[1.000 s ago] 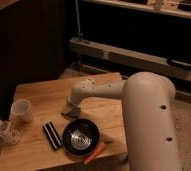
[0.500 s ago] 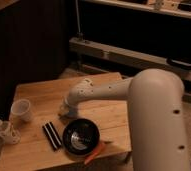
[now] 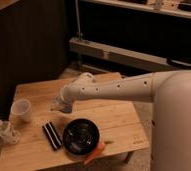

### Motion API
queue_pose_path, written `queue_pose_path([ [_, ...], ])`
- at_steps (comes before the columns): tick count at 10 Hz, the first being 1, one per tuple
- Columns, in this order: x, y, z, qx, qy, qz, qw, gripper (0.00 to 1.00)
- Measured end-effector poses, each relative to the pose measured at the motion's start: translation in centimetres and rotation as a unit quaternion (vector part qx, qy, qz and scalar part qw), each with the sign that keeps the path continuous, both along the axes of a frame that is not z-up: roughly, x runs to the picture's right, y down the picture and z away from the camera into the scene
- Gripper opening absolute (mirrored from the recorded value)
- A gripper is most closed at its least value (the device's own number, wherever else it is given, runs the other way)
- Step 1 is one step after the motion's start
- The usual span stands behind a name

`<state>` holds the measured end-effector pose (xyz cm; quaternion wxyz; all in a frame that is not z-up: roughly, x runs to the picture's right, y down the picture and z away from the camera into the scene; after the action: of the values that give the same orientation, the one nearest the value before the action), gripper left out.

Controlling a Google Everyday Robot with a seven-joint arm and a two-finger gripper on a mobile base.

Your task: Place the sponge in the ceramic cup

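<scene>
My gripper (image 3: 62, 106) hangs well above the left-middle of the wooden table (image 3: 114, 117), at the end of the white arm that reaches in from the right. A small blue-grey pad, the sponge (image 3: 59, 107), shows at its tip, and the gripper is shut on it. The white ceramic cup (image 3: 21, 110) stands upright near the table's left edge, a short way left of the gripper and apart from it. The cup's inside looks empty.
A black bowl (image 3: 81, 136) with a shiny inside sits in front of the gripper. A black striped block (image 3: 51, 135) lies to its left and an orange piece (image 3: 94, 153) at its front right. A clear bottle (image 3: 4, 130) stands at the front left corner.
The gripper has shifted slightly left towards the cup with the sponge in it. The objects on the table have not moved.
</scene>
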<state>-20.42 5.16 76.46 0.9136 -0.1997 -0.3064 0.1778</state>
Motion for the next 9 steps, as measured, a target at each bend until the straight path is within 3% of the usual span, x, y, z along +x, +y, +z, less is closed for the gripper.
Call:
queue_pose_path([
  [1, 0.1, -0.5, 0.0, 0.004, -0.015, 0.008, 0.9999, 0.0],
  [2, 0.4, -1.3, 0.9, 0.012, -0.052, 0.028, 0.9982, 0.0],
  [5, 0.8, -4.1, 4.3, 0.026, -0.146, 0.073, 0.9863, 0.0],
  [7, -0.7, -5.5, 4.6, 0.041, -0.152, 0.057, 0.9859, 0.0],
  [9, -3.2, -5.7, 2.9, 0.058, -0.156, 0.028, 0.9856, 0.0],
])
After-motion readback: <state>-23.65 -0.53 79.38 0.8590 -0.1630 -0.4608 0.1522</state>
